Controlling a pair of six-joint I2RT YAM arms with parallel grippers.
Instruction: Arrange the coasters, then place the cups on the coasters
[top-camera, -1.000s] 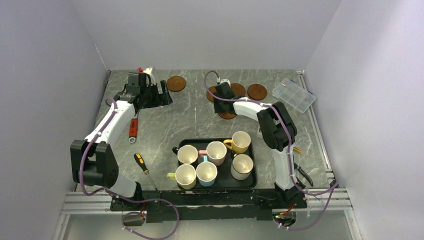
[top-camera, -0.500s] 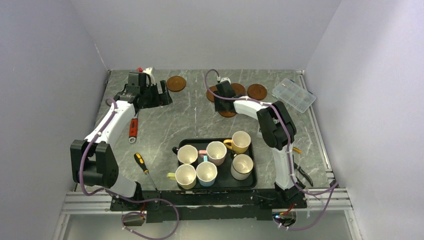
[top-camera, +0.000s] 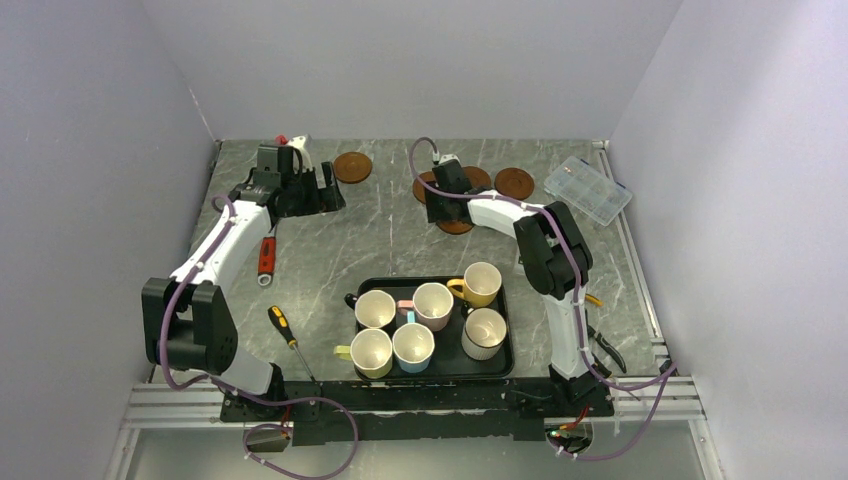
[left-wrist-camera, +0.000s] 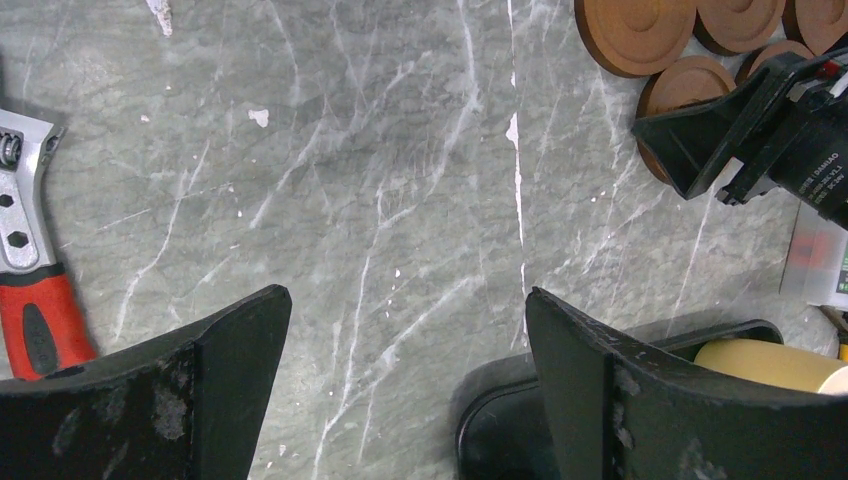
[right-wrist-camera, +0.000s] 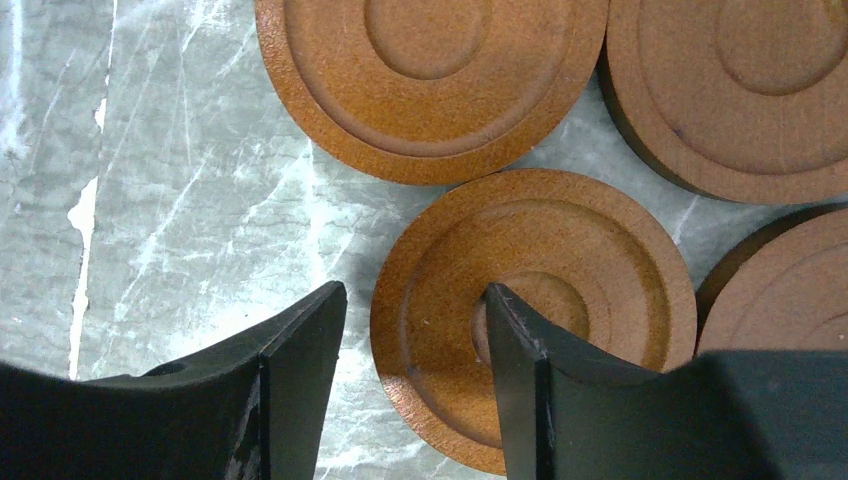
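Observation:
Several reddish-brown coasters lie at the back of the table: one alone (top-camera: 351, 166) and a cluster (top-camera: 514, 182). My right gripper (top-camera: 440, 210) hangs low over the cluster. In the right wrist view its jaws (right-wrist-camera: 415, 295) stand open astride the left rim of a coaster (right-wrist-camera: 580, 270); the left finger is clear of it and the right finger crosses its centre. Another coaster (right-wrist-camera: 430, 80) lies just beyond. Several cups stand on the black tray (top-camera: 505, 355), among them a yellow one (top-camera: 481, 284). My left gripper (top-camera: 328, 188) is open and empty above bare table (left-wrist-camera: 403, 300).
A clear plastic box (top-camera: 587, 188) sits at the back right. A red-handled wrench (top-camera: 267, 257) and a screwdriver (top-camera: 285, 330) lie on the left, and pliers (top-camera: 602, 347) beside the right arm's base. Grey walls close in three sides.
My right gripper's jaws have spread a little wider over the coaster and it has edged slightly toward the back. The left arm has not moved.

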